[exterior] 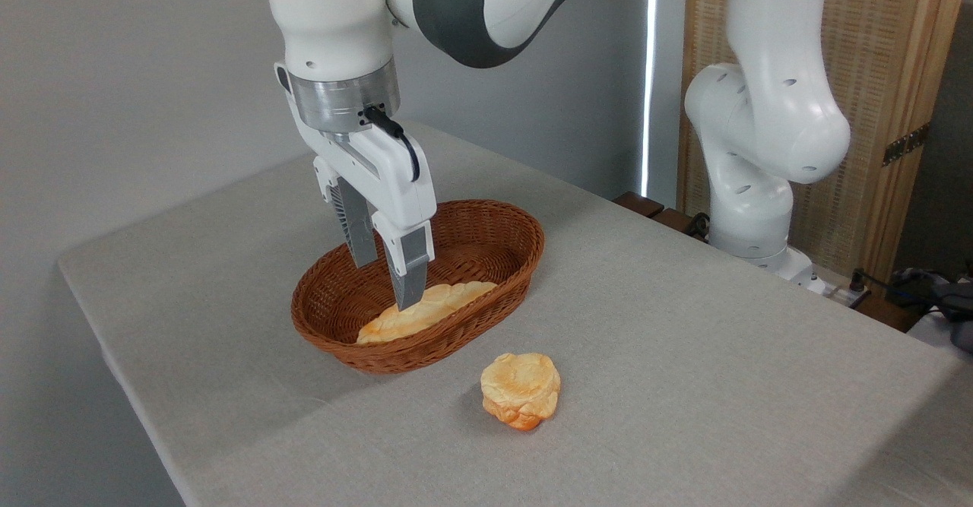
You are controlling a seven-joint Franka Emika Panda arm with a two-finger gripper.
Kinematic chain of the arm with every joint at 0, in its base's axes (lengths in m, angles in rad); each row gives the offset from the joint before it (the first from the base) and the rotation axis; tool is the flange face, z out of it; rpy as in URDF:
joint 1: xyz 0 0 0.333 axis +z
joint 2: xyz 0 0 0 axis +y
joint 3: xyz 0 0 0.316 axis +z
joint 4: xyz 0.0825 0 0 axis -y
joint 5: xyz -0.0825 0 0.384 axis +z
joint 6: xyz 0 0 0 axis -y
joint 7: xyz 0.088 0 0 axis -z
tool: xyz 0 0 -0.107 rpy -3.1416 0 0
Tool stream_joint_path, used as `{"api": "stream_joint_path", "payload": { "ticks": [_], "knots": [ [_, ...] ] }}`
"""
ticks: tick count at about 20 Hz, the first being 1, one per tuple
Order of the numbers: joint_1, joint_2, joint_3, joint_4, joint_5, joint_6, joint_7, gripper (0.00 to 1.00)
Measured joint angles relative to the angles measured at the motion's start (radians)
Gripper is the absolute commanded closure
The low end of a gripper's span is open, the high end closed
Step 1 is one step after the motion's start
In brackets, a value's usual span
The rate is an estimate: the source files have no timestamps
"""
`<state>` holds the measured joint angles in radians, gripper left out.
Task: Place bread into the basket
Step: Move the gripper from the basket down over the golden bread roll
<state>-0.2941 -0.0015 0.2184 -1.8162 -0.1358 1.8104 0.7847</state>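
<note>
You see a golden-orange bread (pixel 521 390), paler on its top. The basket (pixel 486 218) is brown, in a tight woven wicker pattern. Inside it a long loaf (pixel 426 311) shows pale yellow-tan. The table (pixel 684 355) is plain light grey. The arm (pixel 760 112) is white with a dark grey band; the gripper (pixel 388 279) is white with grey fingers (pixel 409 275). The screen (pixel 874 51) behind has a tan weave in a light wood frame.
</note>
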Motion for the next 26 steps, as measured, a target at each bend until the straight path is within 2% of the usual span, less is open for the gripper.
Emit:
{"api": "stream_joint_path", "payload": {
  "ticks": [1,3,5,16,18,23,26],
  "knots": [
    [0.000,0.000,0.000,0.000,0.000,0.000,0.000,0.00],
    [0.000,-0.003,0.000,0.029,0.043,0.001,0.001,0.00],
    [0.000,-0.011,0.000,0.063,0.063,-0.003,0.001,0.00],
    [0.000,-0.002,0.001,0.069,0.068,-0.025,0.001,0.00],
    [0.001,-0.003,0.020,0.066,0.072,-0.030,0.001,0.00],
    [0.003,-0.045,0.099,-0.008,0.118,-0.033,0.120,0.00],
    [0.004,-0.081,0.116,-0.094,0.196,-0.012,0.161,0.00]
  ]
}}
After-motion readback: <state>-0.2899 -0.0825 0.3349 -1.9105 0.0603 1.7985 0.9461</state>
